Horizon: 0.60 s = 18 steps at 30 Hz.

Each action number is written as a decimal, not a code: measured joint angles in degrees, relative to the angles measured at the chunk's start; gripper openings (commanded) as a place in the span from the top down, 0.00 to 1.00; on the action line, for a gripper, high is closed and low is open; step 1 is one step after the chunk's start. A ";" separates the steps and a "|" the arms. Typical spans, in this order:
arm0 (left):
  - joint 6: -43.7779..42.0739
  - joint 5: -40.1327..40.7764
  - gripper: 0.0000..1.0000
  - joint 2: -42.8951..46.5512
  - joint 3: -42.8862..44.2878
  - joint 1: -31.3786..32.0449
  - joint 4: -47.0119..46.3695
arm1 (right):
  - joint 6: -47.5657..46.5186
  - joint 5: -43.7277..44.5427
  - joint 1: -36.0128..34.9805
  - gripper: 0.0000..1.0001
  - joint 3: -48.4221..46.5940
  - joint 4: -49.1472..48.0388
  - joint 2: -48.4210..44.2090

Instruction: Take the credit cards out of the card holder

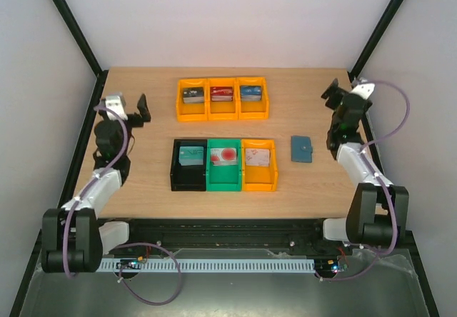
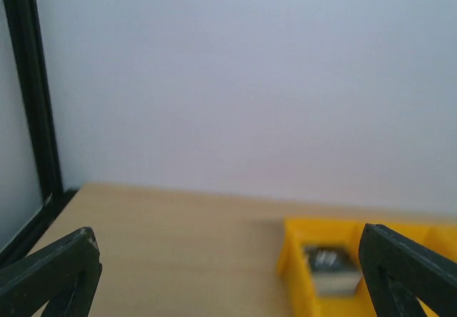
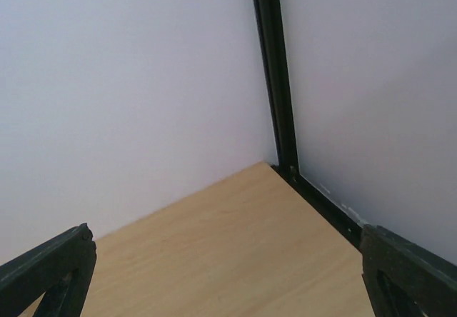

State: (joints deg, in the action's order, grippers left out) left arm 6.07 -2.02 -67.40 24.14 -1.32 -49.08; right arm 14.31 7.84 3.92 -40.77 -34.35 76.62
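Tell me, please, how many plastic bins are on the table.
6. Far row: three orange bins, left, middle and right. Near row: black bin, green bin, orange bin. No others appear hidden.

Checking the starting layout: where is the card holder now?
Top view: the card holder lies flat on the table, right side, just right of the near orange bin and not touching it.

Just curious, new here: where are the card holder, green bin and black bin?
card holder [image 1: 301, 148], top view, middle of its cover.
green bin [image 1: 224, 180], top view, bare floor, near end.
black bin [image 1: 188, 179], top view, bare floor, near end.
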 measured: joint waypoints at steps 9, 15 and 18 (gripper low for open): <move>16.28 -8.50 0.01 4.98 16.00 0.79 20.74 | 1.57 -11.37 0.48 0.18 -15.13 32.46 5.55; 21.97 -16.00 0.00 6.71 14.36 3.48 25.81 | 5.05 -19.85 0.52 0.41 -20.04 47.25 17.75; 22.62 -19.76 0.01 8.07 13.11 3.93 25.70 | 5.20 -22.53 0.50 0.43 -21.57 52.02 23.43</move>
State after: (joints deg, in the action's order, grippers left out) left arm 28.69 -21.78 -59.33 37.26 2.61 -23.38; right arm 19.51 -14.70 4.43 -62.35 17.67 100.05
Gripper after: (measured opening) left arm 0.995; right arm 0.587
